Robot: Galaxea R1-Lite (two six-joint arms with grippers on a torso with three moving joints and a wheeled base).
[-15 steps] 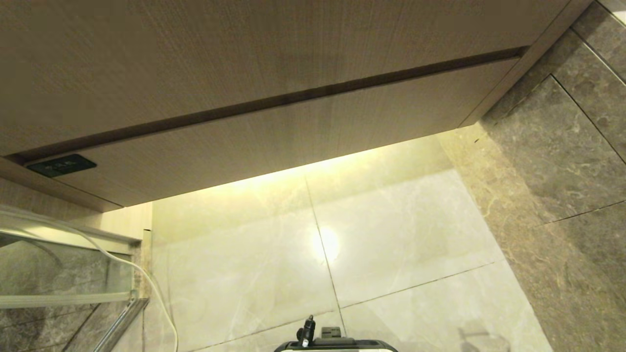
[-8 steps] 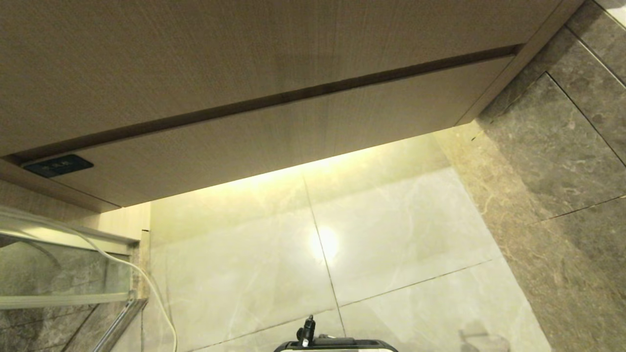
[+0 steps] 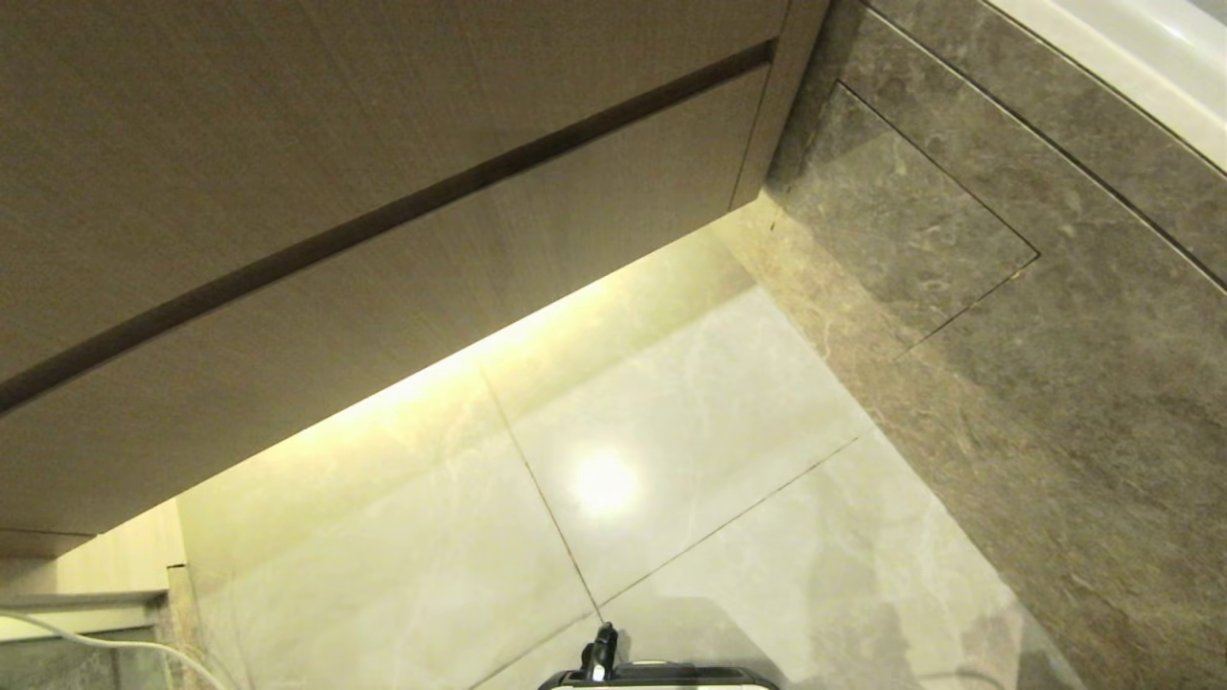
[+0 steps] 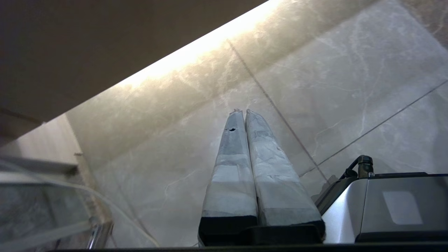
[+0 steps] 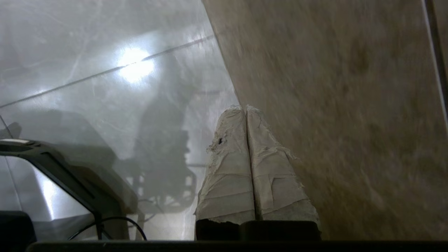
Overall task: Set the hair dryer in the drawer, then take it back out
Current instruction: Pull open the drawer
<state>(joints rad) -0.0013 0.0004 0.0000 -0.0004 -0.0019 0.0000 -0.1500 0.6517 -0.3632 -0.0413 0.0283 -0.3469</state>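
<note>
The drawer is shut, its plain wood front flush under the taller panel above it, running along the cabinet toward the corner where the grey stone wall starts. I count one drawer front and one panel. I see no hair dryer in any view, so I cannot say where it is. My left fingers are pressed together with nothing between them, pointing over the pale tiled floor. My right fingers are likewise closed and empty, just beside the stone wall. My guess is the drawer front is stiff and smooth; with no handle showing, the dark gap along its top edge looks the likeliest place to hook. A thin white cord trails at the floor's left corner.
</note>
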